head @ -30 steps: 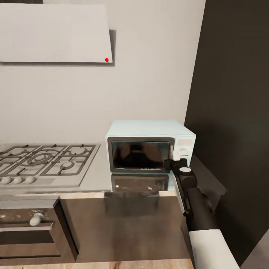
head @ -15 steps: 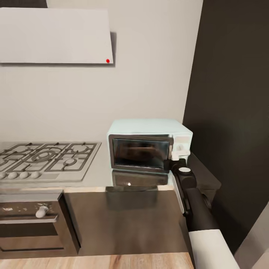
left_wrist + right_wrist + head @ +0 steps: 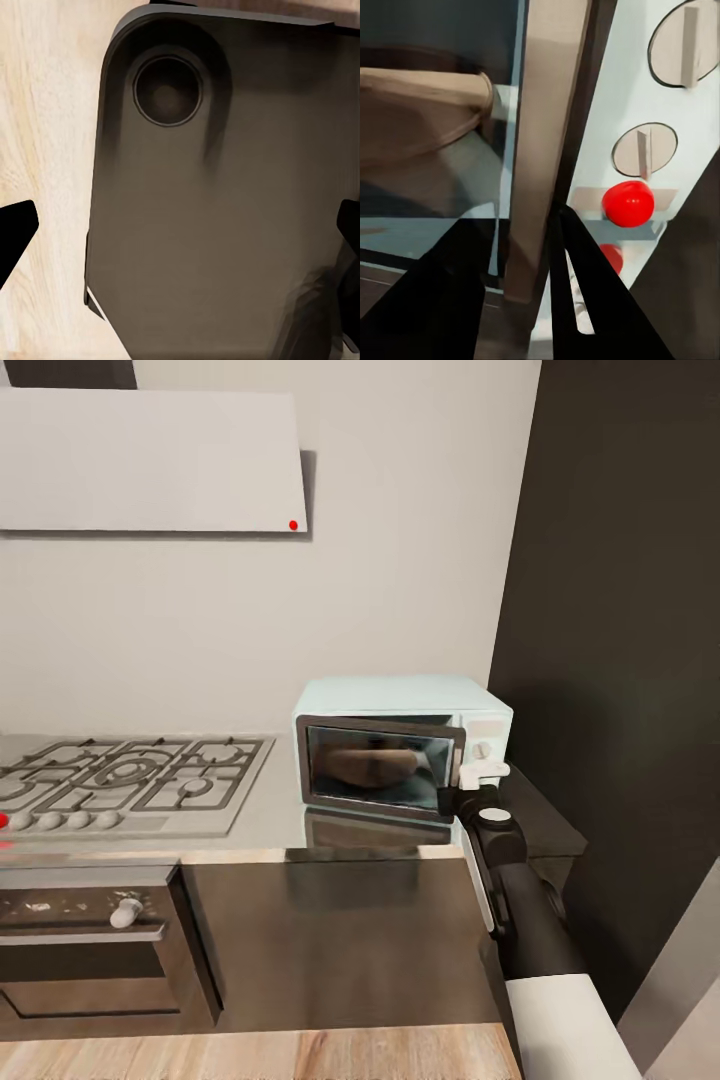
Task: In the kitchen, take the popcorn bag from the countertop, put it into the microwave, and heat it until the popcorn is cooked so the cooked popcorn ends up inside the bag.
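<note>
Behind microwave (image 3: 400, 750) glass, popcorn bag (image 3: 420, 112)

Right arm (image 3: 520, 890) reaches forward, its fingers (image 3: 585, 300) closed around an edge.

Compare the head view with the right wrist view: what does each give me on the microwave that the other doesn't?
Head view alone: the whole mint-blue microwave on the countertop, the gas hob to its left, the white hood above, and the right arm reaching to the door's right edge.

Right wrist view alone: a close look at the red dot below two knobs on the panel, and the right pincer with its fingers either side of the door edge.

Both: the door standing slightly ajar and the control panel.
</note>
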